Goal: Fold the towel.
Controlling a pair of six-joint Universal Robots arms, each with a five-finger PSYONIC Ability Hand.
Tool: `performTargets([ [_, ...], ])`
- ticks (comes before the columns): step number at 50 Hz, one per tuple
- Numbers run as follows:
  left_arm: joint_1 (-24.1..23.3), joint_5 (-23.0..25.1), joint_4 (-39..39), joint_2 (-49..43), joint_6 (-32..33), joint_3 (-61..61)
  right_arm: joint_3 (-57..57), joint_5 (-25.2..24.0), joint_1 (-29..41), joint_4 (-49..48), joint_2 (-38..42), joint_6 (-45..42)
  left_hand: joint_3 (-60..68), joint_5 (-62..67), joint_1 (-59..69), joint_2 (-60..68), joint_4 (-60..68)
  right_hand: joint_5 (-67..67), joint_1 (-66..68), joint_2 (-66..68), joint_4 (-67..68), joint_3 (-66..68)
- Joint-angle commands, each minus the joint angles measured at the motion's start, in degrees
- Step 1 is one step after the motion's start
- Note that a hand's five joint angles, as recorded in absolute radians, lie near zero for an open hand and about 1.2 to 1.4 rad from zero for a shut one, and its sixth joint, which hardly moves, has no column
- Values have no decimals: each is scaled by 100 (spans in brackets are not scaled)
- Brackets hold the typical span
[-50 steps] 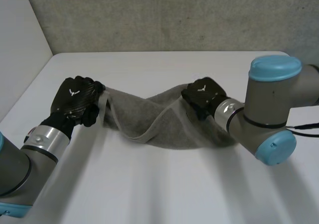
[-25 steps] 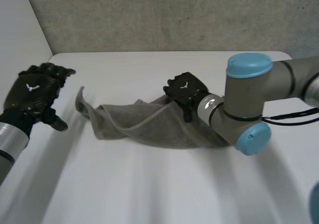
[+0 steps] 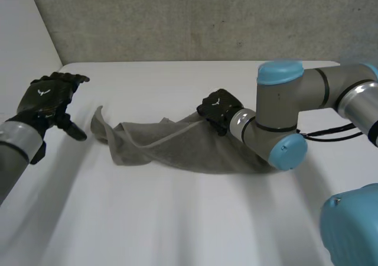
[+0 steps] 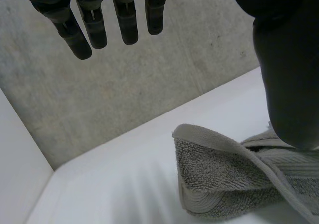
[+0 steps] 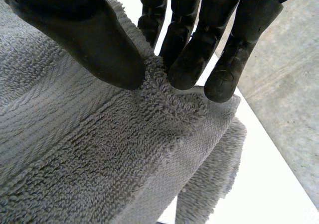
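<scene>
- A grey terry-cloth towel lies bunched in a loose, uneven fold across the middle of the white table, stretched from left to right.
- The towel's left end curls upward into a small standing corner. Its right end runs beneath the robot's grey right arm, which reaches in from the right.
- The black right hand sits on the far edge of the towel, toward its right end.
- In the right wrist view, its thumb and fingertips are drawn together. They nip a raised ridge of terry pile beside the towel's flat woven band, and the rest of the cloth spreads out under the palm.
- The black left hand hovers at the left side of the table, clearly apart from the towel's standing corner, with nothing in its grasp.
- Its fingers are straight and slightly spread, with the thumb held out to one side. In the left wrist view, the towel's doubled-over left end rests on the table.
- A rough grey concrete wall stands along the table's far edge.
</scene>
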Motion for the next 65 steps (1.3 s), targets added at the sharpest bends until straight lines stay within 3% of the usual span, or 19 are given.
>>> performTargets([
  [1, -406, -459, -626, -913, -621, 1319, 747, -49, -149, 37, -730, 16, -270, -1083, -312, -324, -337, 379, 341, 539, 353, 355],
  [8, -741, -864, -1313, -1671, -965, 2606, 1804, -23, -158, -68, -1523, 7, -253, -1066, -295, -307, -320, 379, 341, 539, 353, 355],
  [13, -1039, -1197, -1787, -2373, -939, 3588, 3197, 3, -184, -664, -2531, -2, -219, -1033, -261, -273, -287, 379, 341, 539, 353, 355],
  [26, -1330, -1286, -1893, -3016, -904, 3889, 5124, 197, -1238, -1325, -4000, -81, -168, -982, -211, -222, -236, 379, 341, 539, 353, 355],
  [42, -1479, -1295, -1814, -3130, -860, 3660, 6427, -287, -1916, -1914, -4845, -116, -68, -881, -110, -122, -135, 379, 341, 539, 353, 355],
  [50, -1479, -1295, -1586, -3350, -158, 3792, 6892, -532, -2021, -2195, -5179, -116, 50, -764, 8, -4, -18, 379, 341, 539, 353, 355],
  [57, -1497, -1312, -1392, -3420, -95, 4186, 6954, -594, -2057, -2195, -5179, -116, 117, -696, 75, 63, 50, 379, 341, 539, 353, 355],
  [65, -1576, -1601, -1997, -3841, -69, 5047, 7033, -594, -2039, -2318, -5179, -107, 67, -746, 25, 13, -1, 379, 341, 539, 353, 355],
])
